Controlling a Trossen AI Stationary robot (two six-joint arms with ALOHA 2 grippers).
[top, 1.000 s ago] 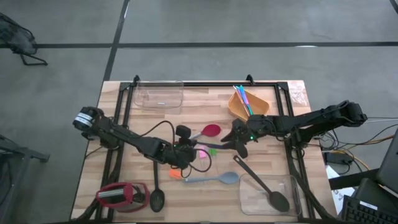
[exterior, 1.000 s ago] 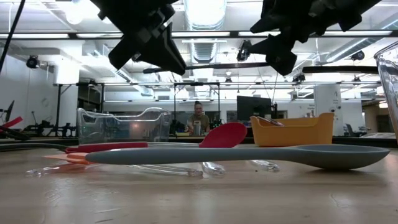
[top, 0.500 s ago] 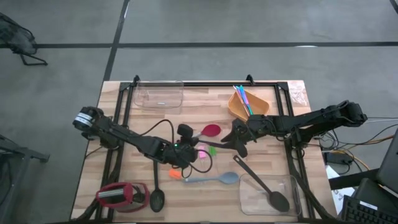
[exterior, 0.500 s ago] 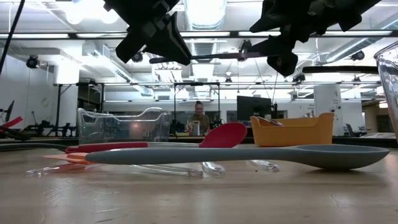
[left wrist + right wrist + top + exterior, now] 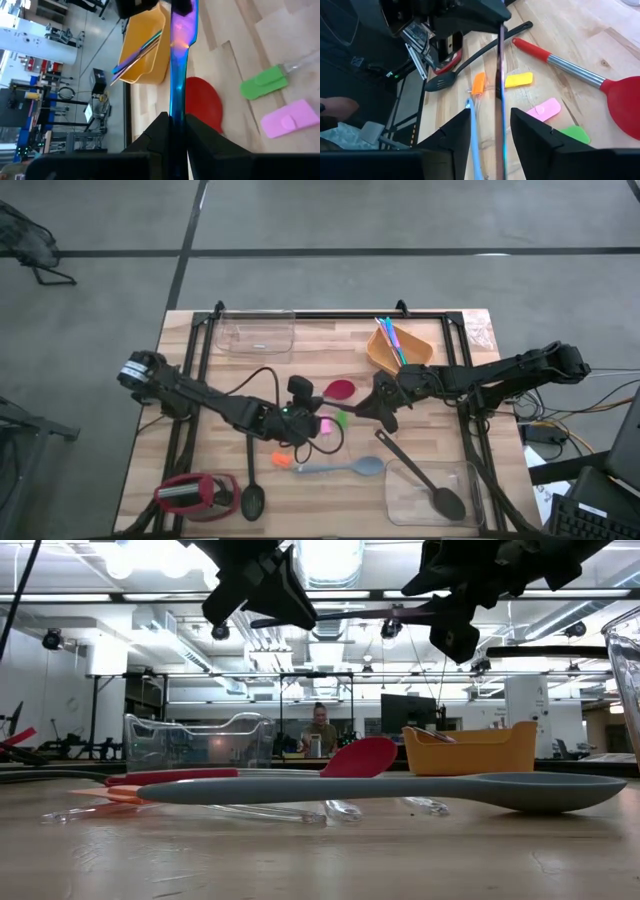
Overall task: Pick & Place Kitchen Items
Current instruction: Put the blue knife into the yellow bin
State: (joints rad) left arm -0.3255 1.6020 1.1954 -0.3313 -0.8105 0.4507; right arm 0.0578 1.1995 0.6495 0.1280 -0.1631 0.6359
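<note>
Both jaws line up on one thin shiny stick (image 5: 178, 65) held up in the air over the middle of the table. Left gripper (image 5: 172, 120) is pinched shut on one end. Right gripper (image 5: 490, 117) has its fingers apart, one on each side of the other end. Long and straight, the stick runs from one gripper to the other, pointing past the orange tub (image 5: 398, 350).

Stick (image 5: 178, 65) between both end effectors, above spatula (image 5: 339, 390).
</note>
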